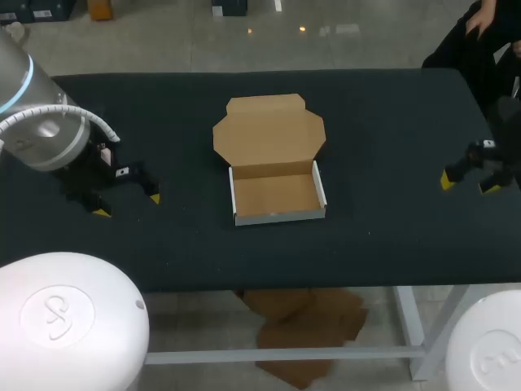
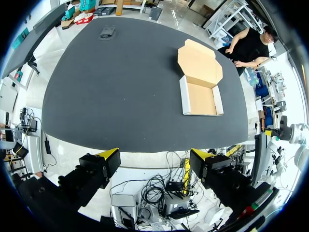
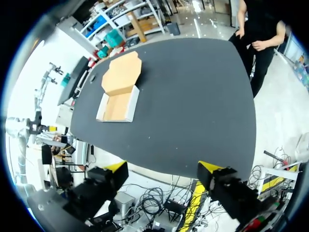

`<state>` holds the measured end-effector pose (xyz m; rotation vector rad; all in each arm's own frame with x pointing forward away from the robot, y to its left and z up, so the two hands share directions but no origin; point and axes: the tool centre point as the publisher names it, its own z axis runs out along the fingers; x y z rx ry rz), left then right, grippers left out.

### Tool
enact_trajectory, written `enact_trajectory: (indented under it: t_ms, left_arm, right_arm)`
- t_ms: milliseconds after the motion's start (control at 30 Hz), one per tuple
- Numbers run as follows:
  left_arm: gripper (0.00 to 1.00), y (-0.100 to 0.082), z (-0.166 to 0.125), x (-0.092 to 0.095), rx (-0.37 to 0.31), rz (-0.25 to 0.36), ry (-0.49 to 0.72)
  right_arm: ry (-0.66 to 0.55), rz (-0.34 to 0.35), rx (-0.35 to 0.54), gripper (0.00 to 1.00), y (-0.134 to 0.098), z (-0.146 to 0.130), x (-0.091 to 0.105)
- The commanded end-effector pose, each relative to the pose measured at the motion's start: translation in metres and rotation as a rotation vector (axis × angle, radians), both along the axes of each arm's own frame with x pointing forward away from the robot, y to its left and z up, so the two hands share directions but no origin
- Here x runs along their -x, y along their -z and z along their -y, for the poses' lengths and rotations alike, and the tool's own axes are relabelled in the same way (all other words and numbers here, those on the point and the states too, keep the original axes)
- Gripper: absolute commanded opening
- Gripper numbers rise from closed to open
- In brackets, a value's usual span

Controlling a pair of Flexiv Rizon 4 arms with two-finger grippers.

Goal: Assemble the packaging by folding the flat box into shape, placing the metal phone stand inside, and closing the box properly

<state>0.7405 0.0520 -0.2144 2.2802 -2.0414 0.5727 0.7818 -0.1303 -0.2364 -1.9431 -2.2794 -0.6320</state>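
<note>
The cardboard box (image 1: 277, 194) stands folded into a shallow tray at the table's middle, white outside and brown inside, with nothing in it. Its lid (image 1: 269, 129) lies open and flat behind it. In the wrist views the box (image 2: 201, 98) (image 3: 118, 105) lies well ahead of each gripper. A small dark flat object (image 2: 107, 33) rests near a far table corner; I cannot tell whether it is the phone stand. My left gripper (image 1: 128, 205) (image 2: 154, 157) hangs open left of the box, holding nothing. My right gripper (image 1: 468, 184) (image 3: 163, 169) hangs open far to the right, also holding nothing.
The black table (image 1: 391, 122) carries only the box and the small dark object. Wide bare surface lies on both sides of the box and in front of it.
</note>
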Motion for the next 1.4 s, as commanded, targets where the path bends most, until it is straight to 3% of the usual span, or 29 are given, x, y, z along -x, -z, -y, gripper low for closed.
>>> enact_trajectory:
  t_ms: [33,267,433,633,900,1400]
  left_arm:
    - [1.0,-0.001,0.0,0.001,-0.006,0.0,-0.002]
    - [1.0,-0.001,0.0,0.001,-0.006,0.0,-0.002]
    - [1.0,0.005,0.013,-0.008,-0.05,0.004,0.002]
    - [1.0,0.012,0.008,-0.022,-0.093,-0.005,-0.032]
    - [1.0,0.037,-0.014,-0.049,-0.118,-0.062,-0.049]
    - [1.0,0.087,-0.062,-0.111,-0.096,-0.136,-0.033]
  right_arm:
    - [0.0,-0.002,0.0,1.0,0.0,0.0,0.0]
    - [0.0,-0.002,0.0,1.0,0.0,0.0,0.0]
    - [0.0,-0.002,0.0,1.0,0.0,0.0,0.0]
    - [0.0,-0.002,0.0,1.0,0.0,0.0,0.0]
    - [0.0,-0.002,0.0,1.0,0.0,0.0,0.0]
    - [0.0,-0.002,0.0,1.0,0.0,0.0,0.0]
